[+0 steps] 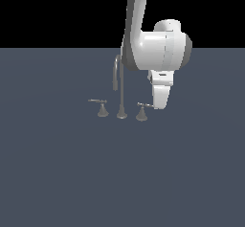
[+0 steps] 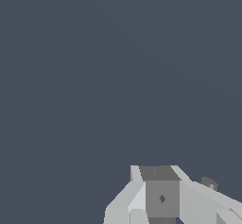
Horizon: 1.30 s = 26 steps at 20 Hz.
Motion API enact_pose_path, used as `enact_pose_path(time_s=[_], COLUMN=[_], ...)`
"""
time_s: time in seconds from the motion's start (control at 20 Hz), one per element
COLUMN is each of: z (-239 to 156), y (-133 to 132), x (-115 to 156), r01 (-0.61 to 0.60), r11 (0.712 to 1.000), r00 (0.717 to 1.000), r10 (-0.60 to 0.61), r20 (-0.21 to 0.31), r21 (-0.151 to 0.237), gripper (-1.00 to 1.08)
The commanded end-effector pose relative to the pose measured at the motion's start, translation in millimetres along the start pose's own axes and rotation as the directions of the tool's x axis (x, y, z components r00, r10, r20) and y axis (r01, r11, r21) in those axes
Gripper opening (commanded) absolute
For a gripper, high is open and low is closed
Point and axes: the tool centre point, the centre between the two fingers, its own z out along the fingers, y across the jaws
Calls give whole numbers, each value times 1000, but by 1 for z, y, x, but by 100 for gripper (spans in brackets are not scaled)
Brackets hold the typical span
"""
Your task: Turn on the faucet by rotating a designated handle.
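Observation:
The faucet (image 1: 121,89) stands mid-floor, a tall thin gooseneck spout on a flared base. The handle (image 1: 141,112) sits just to the exterior view's right of the spout base, and its thin lever points right. The mirrored twin handle (image 1: 102,108) is on the other side with its lever pointing left. My gripper (image 1: 161,104) hangs tip-down at the right end of the handle's lever, right against it or just behind it. In the wrist view my fingers (image 2: 161,190) show as one block with no gap. A small grey metal tip (image 2: 209,184) pokes out beside them.
The flat dark grey floor (image 1: 57,173) spreads all round the faucet. My white arm (image 1: 158,44) comes down from above, in front of and to the exterior view's right of the spout.

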Motion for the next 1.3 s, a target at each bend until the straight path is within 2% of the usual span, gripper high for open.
enact_pose_path(time_s=[0.0, 0.7, 0.75, 1.25], z=[1, 3, 0, 3], y=[8, 51, 43, 70], x=[-4, -13, 3, -55], r01=[4, 3, -20, 3], r11=[1000, 1000, 1000, 1000], r00=[1000, 1000, 1000, 1000], r10=[-4, -3, 20, -3], r20=[2, 0, -10, 0], r21=[-6, -20, -8, -21], gripper=[-100, -100, -100, -100])
